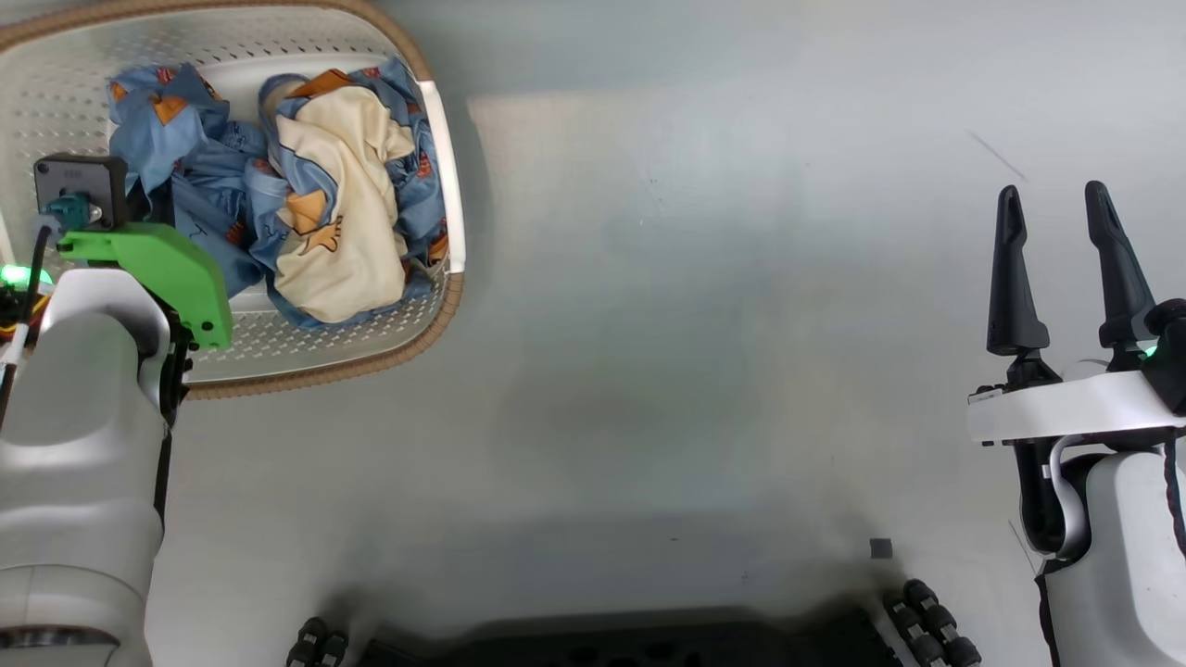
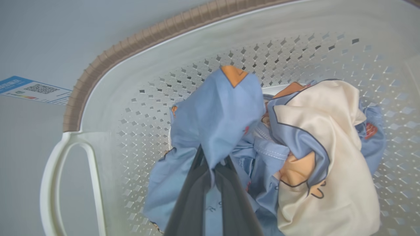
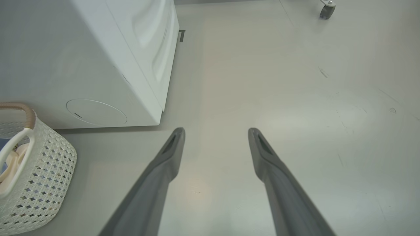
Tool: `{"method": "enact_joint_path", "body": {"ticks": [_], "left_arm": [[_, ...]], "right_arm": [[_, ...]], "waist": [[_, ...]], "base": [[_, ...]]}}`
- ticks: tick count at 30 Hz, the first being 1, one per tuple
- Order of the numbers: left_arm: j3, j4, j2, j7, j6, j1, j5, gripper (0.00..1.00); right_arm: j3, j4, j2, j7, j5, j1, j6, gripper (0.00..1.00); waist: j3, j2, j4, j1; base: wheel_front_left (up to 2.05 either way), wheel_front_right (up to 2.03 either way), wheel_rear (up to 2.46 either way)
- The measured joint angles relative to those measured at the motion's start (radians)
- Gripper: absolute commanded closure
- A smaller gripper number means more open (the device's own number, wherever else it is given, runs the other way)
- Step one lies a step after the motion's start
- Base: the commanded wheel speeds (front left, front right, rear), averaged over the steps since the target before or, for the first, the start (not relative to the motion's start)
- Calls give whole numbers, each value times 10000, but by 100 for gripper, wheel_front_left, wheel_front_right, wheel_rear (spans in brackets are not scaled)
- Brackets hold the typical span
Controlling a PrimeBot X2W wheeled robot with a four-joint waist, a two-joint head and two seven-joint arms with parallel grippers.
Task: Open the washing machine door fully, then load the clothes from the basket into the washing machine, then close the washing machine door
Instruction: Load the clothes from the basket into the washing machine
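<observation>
- Pinching a fold of light blue cloth from the clothes [image 2: 216,108], the left gripper [image 2: 211,160] has its fingers pressed together inside the basket [image 2: 108,98].
- Other clothes, cream and blue, lie heaped in the basket.
- Basket stands on the floor [image 3: 295,98], near the washing machine [image 3: 98,59].
- Right gripper [image 3: 216,134]: fingers spread wide over bare floor, holding nothing.
- Floor: pale grey, glossy, faint scuffs; a caster wheel [image 3: 326,9] at the far edge.
</observation>
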Motion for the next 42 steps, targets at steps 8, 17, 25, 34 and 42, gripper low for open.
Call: {"method": "enact_joint_path", "body": {"ticks": [8,17,25,34,42], "left_arm": [[44,140,-77,-479,-75,445,-236,100],[236,134,-215,-702,-117,872,-464,100],[240,-255,-286,-788,-167,1219,-543,100],[525,-1914,-282,-792,-176,1720,-671,100],[809,-3273,-347,-792,-176,2712,-899,100]], "right_arm": [[121,194,-65,0,-4,1,0,0],[313,422,-81,0,-4,-2,0,0],[391,587,-125,0,-4,45,0,0],[604,803,-115,0,19,53,0,0],[639,1012,-113,0,88,244,0,0]], "waist": [[-650,0,118,0],[-1403,0,204,0],[-2086,0,283,0],[-2758,0,348,0],[-3475,0,369,0]], "base": [[0,0,0],[0,0,0],[0,0,0],[0,0,0],[0,0,0]]}}
